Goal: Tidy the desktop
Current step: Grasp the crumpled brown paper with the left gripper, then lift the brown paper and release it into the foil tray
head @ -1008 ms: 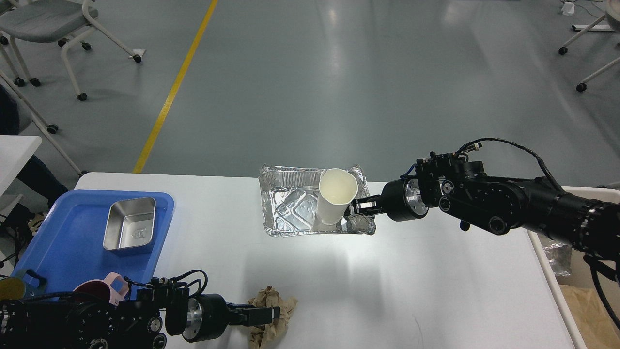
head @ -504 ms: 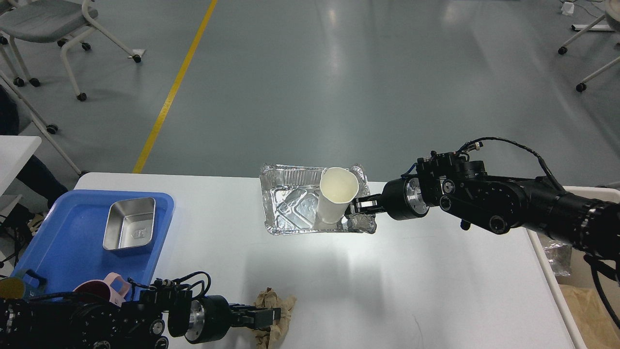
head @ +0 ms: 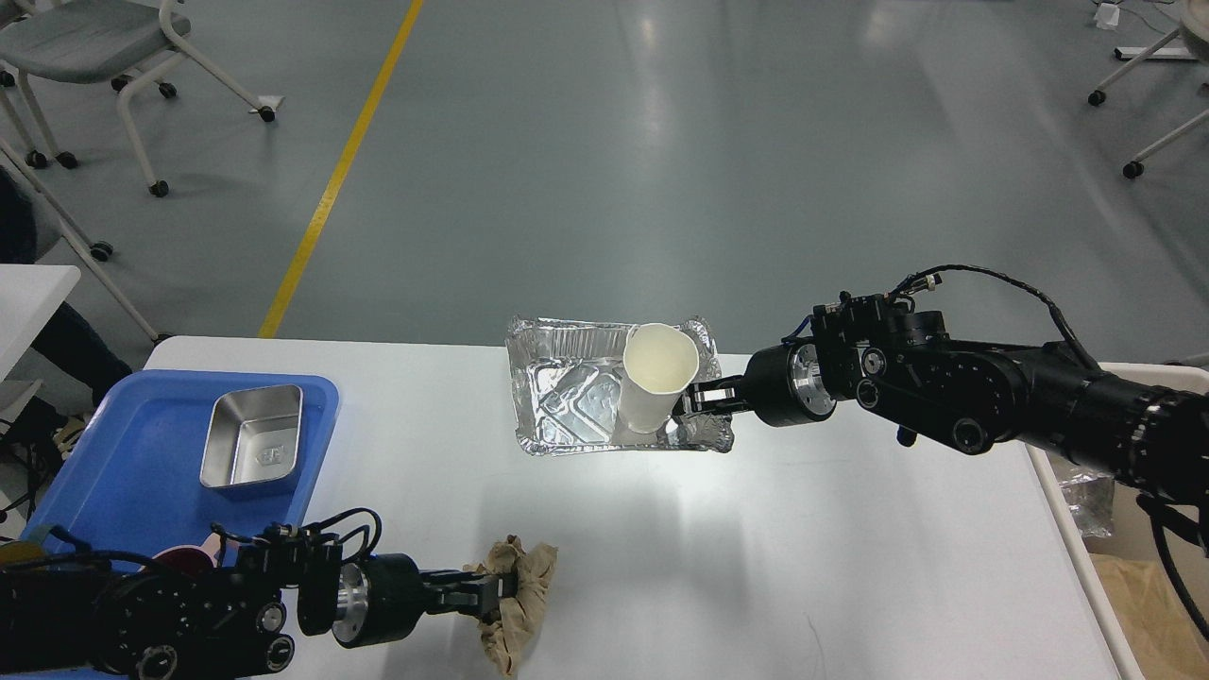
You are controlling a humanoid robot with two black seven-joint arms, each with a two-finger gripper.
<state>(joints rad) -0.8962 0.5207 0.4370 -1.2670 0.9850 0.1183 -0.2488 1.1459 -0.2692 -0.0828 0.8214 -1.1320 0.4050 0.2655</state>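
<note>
The white desktop (head: pixel 774 567) fills the lower half of the head view. A crumpled foil tray (head: pixel 567 401) is held up above it with a white paper cup (head: pixel 652 382) standing in its right end. My right gripper (head: pixel 704 395) reaches in from the right and is pinched on the foil tray's right rim, just beside the cup. Near the front edge lies a crumpled brown paper (head: pixel 521 604), bunched up. My left gripper (head: pixel 491 595) is shut on its left side.
A blue tray (head: pixel 113 482) at the left holds a steel tin (head: pixel 253 442) and a pink mug (head: pixel 175 559), which my left arm mostly hides. A beige bin (head: pixel 1058 482) stands off the table's right edge. Chairs stand on the floor beyond.
My left gripper closed on the brown paper and pulled it slightly left, bunching it up. The foil tray with the cup stayed about where it was in my right gripper.
</note>
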